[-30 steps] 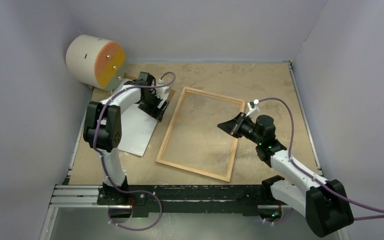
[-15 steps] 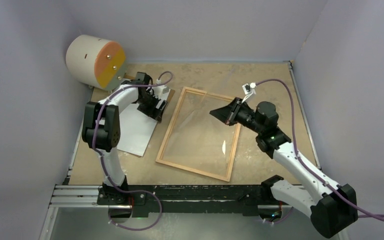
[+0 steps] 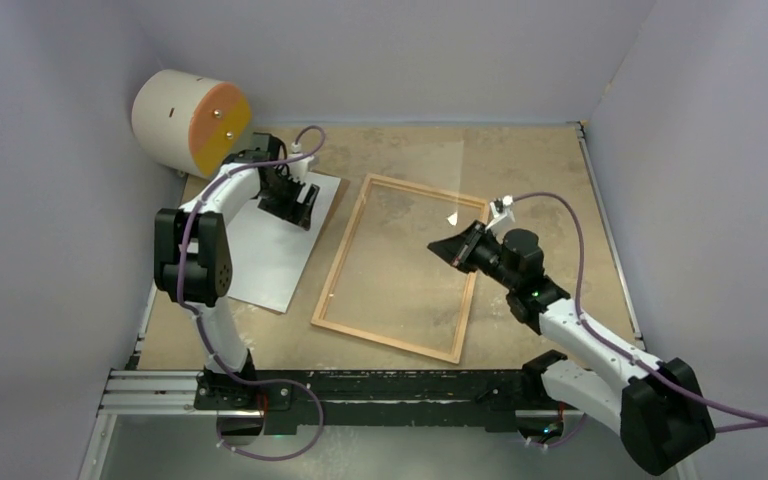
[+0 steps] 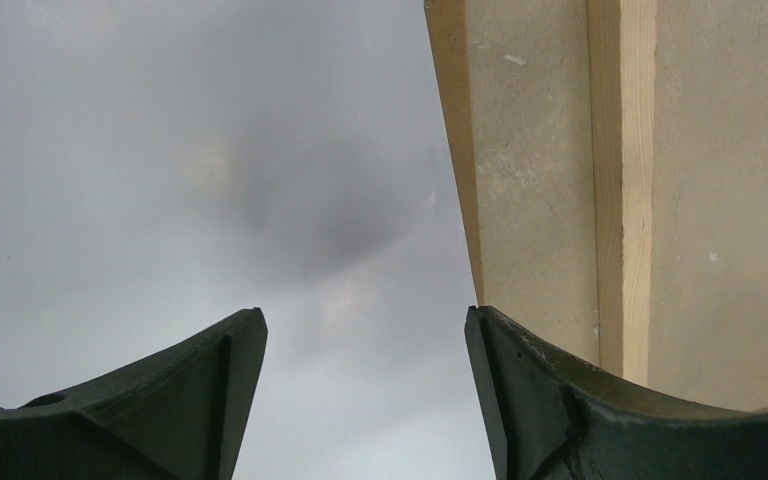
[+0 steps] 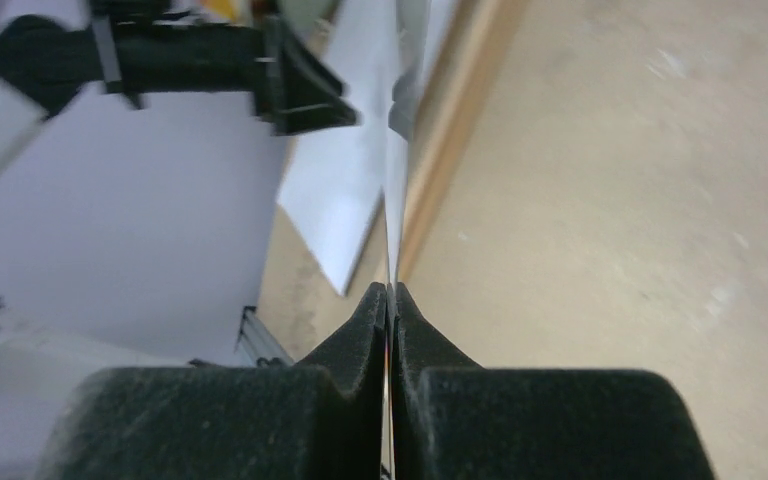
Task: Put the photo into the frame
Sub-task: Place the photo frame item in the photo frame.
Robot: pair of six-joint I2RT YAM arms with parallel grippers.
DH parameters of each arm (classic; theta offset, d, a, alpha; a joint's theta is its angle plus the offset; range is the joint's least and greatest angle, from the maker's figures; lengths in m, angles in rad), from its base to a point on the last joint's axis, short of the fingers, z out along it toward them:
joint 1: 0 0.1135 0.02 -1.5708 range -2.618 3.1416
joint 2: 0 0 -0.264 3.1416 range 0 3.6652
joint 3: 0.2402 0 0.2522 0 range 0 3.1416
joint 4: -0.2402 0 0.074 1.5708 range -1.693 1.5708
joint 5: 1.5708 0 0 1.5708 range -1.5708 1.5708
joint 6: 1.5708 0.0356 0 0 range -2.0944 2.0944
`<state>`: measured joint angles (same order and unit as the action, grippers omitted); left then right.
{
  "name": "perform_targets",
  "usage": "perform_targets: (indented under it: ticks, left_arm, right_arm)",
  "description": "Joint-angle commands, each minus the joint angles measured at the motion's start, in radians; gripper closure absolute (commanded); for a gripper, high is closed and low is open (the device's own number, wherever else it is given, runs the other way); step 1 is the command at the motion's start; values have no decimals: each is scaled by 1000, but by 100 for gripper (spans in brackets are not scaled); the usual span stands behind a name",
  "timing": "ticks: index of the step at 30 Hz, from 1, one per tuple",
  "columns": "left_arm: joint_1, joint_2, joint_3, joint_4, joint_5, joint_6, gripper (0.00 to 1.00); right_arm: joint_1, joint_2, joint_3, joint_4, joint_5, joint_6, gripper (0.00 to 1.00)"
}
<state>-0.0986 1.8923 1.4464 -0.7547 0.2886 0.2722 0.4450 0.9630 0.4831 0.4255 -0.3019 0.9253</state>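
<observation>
Two grippers show on my screens, in opposite states. My left gripper [image 3: 295, 200] is released, its fingers [image 4: 190, 400] spread wide with nothing between them, and it hangs over the far end of the photo [image 3: 260, 260]; I cannot tell from either view whether the fingertips touch the sheet. My right gripper [image 3: 452, 245] is clenched on a thin clear pane [image 5: 395, 200]; in the wrist view the pane runs edge-on straight out from between the pinched fingers [image 5: 360, 330]; from above it shows only as a faint pale sheen rising from the gripper toward the far side of the table [image 3: 540, 170], with a bright glint just beyond the fingertips; so the pane stands tilted up off the tabletop.

The photo lies flat on the table with its plain white side up, to the left of the frame [image 3: 333, 275]; its long edge runs alongside the frame's left rail with a strip of bare table between them; none of it is inside the frame. The frame lies flat in the middle of the table, a thin light-wood rectangle turned a little askew, with tabletop showing through its opening; the right gripper sits above its right rail, toward the far end. In the far left corner, behind the left arm, a cream drum [image 3: 175, 120] with an orange and yellow face lies on its side.
</observation>
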Motion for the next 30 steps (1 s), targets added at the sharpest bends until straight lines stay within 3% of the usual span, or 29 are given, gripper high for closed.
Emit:
perform_targets:
  ticks: [1, 16, 30]
  left_arm:
    - [-2, -35, -25, 26, -5, -1, 23]
    - [-111, -1, -92, 71, -8, 12, 23]
    - [-147, 31, -147, 112, -1, 19, 26]
  right_arm:
    - [0, 24, -113, 113, 120, 84, 100]
    - [-2, 61, -249, 115, 174, 194, 100]
    - [-58, 81, -270, 244, 3, 279, 100]
